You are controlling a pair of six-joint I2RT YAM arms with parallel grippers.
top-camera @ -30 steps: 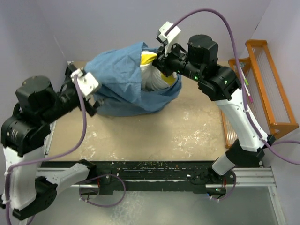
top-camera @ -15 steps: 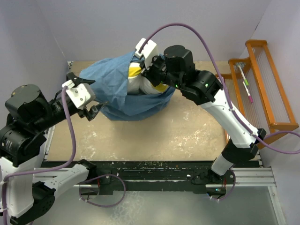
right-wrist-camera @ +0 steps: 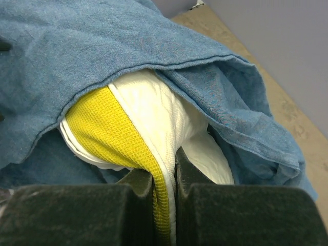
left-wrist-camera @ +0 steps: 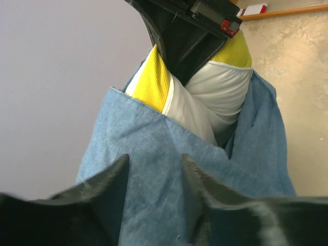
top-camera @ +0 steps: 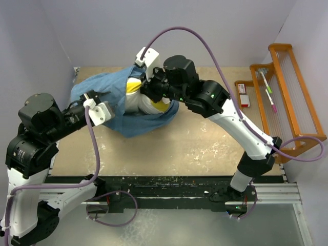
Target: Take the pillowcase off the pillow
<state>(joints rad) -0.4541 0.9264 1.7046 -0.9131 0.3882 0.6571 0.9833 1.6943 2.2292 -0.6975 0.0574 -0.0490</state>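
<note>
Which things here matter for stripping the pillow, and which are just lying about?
Job: slate-blue wrinkled cloth pillowcase; cream-white quilted pillow with yellow band, pinched by the right gripper.
Lying about: orange slatted rack at the far right; small red-and-white box beside it.

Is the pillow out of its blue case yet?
Mostly in: only the yellow-banded end of the pillow pokes from the pillowcase, pinched by the right gripper.

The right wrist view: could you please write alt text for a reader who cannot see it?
The right gripper is pinched shut on the edge of the pillow, where its yellow band meets the white quilting. The wrinkled blue pillowcase lies bunched around the exposed corner, with the tan table behind at the right.
</note>
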